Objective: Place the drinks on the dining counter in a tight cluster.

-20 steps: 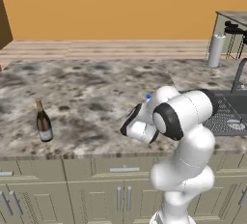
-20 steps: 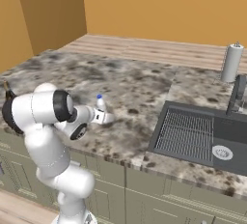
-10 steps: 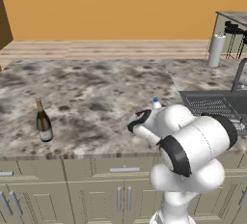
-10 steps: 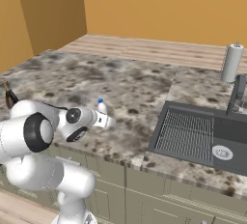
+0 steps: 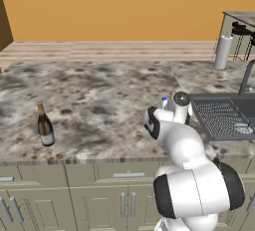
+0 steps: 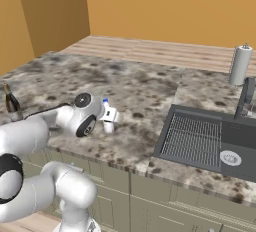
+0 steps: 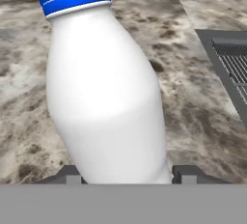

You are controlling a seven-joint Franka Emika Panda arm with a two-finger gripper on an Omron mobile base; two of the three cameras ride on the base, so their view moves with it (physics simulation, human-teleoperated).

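A small white bottle (image 7: 106,97) with a blue cap (image 5: 164,99) leans slightly between my gripper's (image 7: 129,175) two fingertips, which are shut on its lower body. In the right base view the same bottle (image 6: 107,121) sits at the hand near the middle of the marbled kitchen counter (image 6: 140,88), left of the sink. The dark wine bottle (image 5: 45,125) with a pale label stands upright far left on that counter, also visible as the wine bottle (image 6: 10,101) at the picture's edge. The dining counter (image 5: 244,17) with black stools shows far back right.
A dark sink (image 5: 219,118) with a ribbed drain board lies just right of the hand, sink (image 6: 200,141). A faucet (image 6: 244,98) rises behind it. A paper towel roll (image 5: 222,51) stands at the counter's back. Beige cabinets run below the front edge.
The arm's elbow and upper links have swung down and toward the front right, while the hand and the bottle stayed almost in place. The wine bottle has not moved.
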